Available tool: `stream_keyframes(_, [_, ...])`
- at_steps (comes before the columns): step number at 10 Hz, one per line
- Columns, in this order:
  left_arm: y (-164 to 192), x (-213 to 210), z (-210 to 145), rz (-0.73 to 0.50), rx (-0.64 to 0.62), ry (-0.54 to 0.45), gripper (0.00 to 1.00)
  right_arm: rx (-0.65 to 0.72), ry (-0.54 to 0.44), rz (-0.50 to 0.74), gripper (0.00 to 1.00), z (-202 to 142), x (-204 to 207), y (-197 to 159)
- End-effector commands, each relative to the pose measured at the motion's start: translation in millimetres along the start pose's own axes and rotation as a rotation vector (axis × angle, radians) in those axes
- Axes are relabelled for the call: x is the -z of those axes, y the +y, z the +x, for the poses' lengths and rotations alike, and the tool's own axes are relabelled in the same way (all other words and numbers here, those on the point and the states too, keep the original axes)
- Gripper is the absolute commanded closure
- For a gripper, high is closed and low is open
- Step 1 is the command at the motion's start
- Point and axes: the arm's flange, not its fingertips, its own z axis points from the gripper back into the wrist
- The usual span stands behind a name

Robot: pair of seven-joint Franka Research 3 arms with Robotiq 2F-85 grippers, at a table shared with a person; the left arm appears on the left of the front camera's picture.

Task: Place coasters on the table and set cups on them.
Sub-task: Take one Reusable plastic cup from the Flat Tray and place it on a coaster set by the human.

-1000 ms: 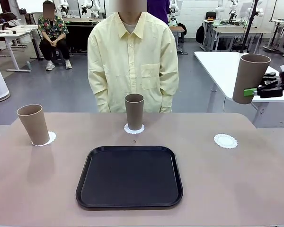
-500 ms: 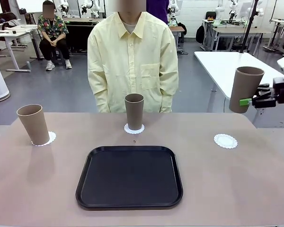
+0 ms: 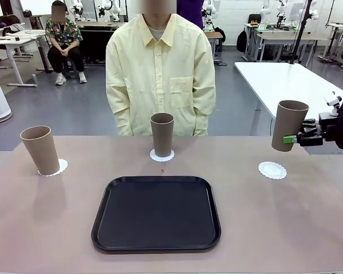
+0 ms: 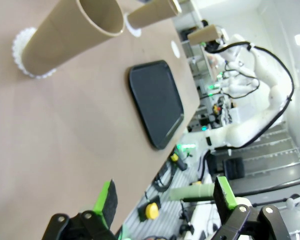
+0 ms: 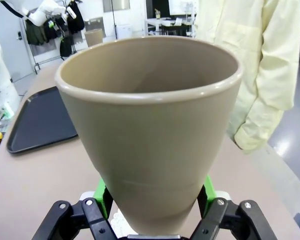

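Nearest on the desk (image 3: 57, 228) lies a black tray (image 3: 156, 213), bare, at the middle.

Beyond it, three doilies sit in a row. The left doily (image 3: 59, 168) carries a cup (image 3: 40, 149); that cup stands slightly off centre, toward the doily's left edge. The middle doily (image 3: 162, 155) carries a second cup (image 3: 162, 134), upright and centred. The right doily (image 3: 272, 170) carries nothing yet.

Above and just right of that bare doily, the right gripper (image 3: 290, 138) holds the third cup (image 3: 287, 125) clear of the desk; its jaws are clamped on the lower wall, and the cup leans a little. The left gripper (image 4: 165, 200) hangs with jaws wide and nothing between them.

Judgement on handling: the cup looks light, stiff and matte, unlikely to slip, but it is tall and narrow at the base, so it should tip easily. The low side grip suits it. The paper doily looks flimsy and may shift if the base drags across it; a straight descent seems advisable.

A person (image 3: 160, 68) stands at the far edge.
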Motion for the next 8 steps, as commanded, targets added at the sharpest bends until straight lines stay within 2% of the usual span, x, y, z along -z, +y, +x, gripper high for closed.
stream_keyframes(1, [-2.3,0.1,0.3,0.002,0.003,0.003,0.0,-0.004,-0.023,0.015,0.19,-8.5,1.9,-7.8])
stream_keyframes(8, [-2.3,0.1,0.3,0.002,0.003,0.003,0.0,-0.049,-0.027,0.085,0.19,-41.9,21.6,-7.5])
